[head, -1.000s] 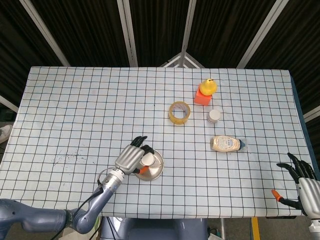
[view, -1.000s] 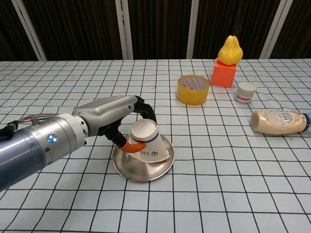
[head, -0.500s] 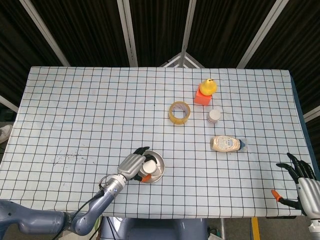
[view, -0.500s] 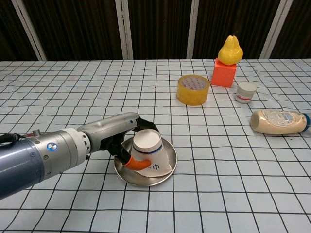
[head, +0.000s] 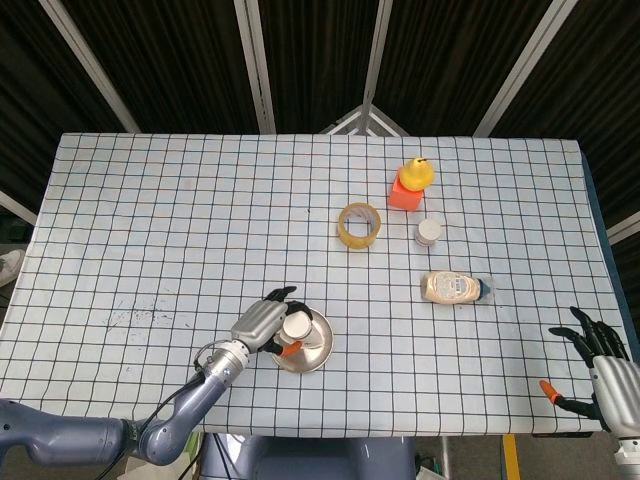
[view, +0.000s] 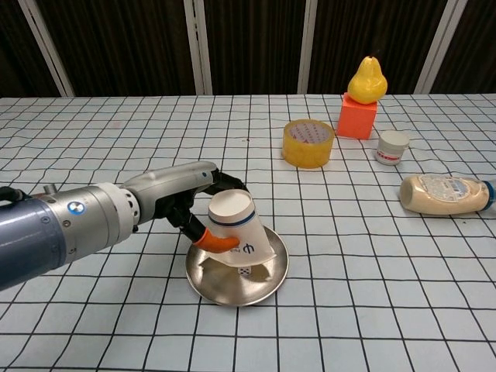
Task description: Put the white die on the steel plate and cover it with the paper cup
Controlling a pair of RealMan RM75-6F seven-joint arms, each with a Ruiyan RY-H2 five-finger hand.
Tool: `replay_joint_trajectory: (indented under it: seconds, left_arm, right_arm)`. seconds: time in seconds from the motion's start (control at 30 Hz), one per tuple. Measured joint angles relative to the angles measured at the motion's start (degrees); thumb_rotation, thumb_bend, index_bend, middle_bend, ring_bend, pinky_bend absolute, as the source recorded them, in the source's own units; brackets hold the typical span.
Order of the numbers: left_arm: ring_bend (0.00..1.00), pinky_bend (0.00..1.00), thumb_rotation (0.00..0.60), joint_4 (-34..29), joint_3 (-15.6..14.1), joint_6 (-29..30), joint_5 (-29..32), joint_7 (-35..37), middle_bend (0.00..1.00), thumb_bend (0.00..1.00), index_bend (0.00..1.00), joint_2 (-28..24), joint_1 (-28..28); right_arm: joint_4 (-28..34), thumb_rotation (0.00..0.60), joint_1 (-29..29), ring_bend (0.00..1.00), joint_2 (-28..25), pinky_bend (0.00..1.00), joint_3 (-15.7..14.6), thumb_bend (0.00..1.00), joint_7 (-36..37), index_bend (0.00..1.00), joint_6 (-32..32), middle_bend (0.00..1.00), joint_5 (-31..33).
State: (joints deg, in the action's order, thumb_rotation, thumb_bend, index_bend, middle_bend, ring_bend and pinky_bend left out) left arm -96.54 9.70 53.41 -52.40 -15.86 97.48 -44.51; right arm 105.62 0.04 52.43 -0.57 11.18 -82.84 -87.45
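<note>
My left hand (view: 186,209) grips the paper cup (view: 236,231) upside down, fingers wrapped around its sides, the orange-tipped thumb pressed to its near wall. The cup is tilted over the steel plate (view: 267,280) — its wide rim raised on the near side. Under that raised rim the white die (view: 244,272) shows, lying on the plate. In the head view the same hand (head: 262,322) sits at the plate's left edge. My right hand (head: 600,365) hovers above the table's near right corner, holding nothing, fingers spread. Beyond stand a yellow tape roll (view: 308,142), a small white jar (view: 392,146) and a lying sauce bottle (view: 445,194).
</note>
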Motion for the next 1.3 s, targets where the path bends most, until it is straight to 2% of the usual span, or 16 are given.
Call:
replay_joint_trajectory:
  seconds: [0.23,0.37,0.53,0.73,0.97,1.17,1.3]
  left_arm:
    - [0.01,0.00,0.600,-0.6,0.1,3.6,-2.4,-4.1,0.33,0.53,0.52,-0.8,-0.4]
    - [0.01,0.00,0.600,-2.3,1.3,6.7,-2.9,-6.3,0.34,0.53,0.52,-2.5,-0.2]
    - [0.01,0.00,0.600,-4.1,3.3,9.5,-3.0,-5.0,0.34,0.53,0.53,-7.5,1.4]
    - [0.01,0.00,0.600,-3.0,3.3,11.1,-2.7,-4.0,0.34,0.53,0.53,-15.4,4.8]
    - [0.01,0.00,0.600,4.8,2.8,9.0,-1.0,3.2,0.33,0.53,0.52,-15.7,7.1]
    - [0.01,0.00,0.600,14.1,2.2,5.5,0.2,8.3,0.32,0.53,0.51,-12.2,8.1]
    - [0.00,0.00,0.600,19.4,1.9,2.4,0.3,12.6,0.28,0.51,0.48,-8.9,8.6]
  right_arm:
    - [-0.2,0.600,0.0,0.09,0.1,0.00,0.1,0.23,0.1,0.27,0.0,0.05,0.2]
    - [-0.3,0.600,0.0,0.09,0.2,0.00,0.0,0.23,0.1,0.27,-0.1,0.05,0.0]
    - [-0.2,0.600,-0.1,0.09,0.1,0.00,0.0,0.23,0.3,0.27,-0.3,0.05,0.0]
    - [0.5,0.600,-0.3,0.09,-0.3,0.00,-0.1,0.23,0.4,0.27,-0.8,0.05,-0.5]
    - [0.7,0.600,-0.2,0.09,-0.3,0.00,-0.1,0.23,0.0,0.27,-0.7,0.05,-0.7]
    - [0.1,0.600,0.0,0.09,0.0,0.00,0.0,0.23,-0.1,0.27,0.0,0.05,0.2]
    - [0.0,0.600,0.2,0.09,0.2,0.00,0.0,0.23,-0.4,0.27,0.4,0.05,0.4]
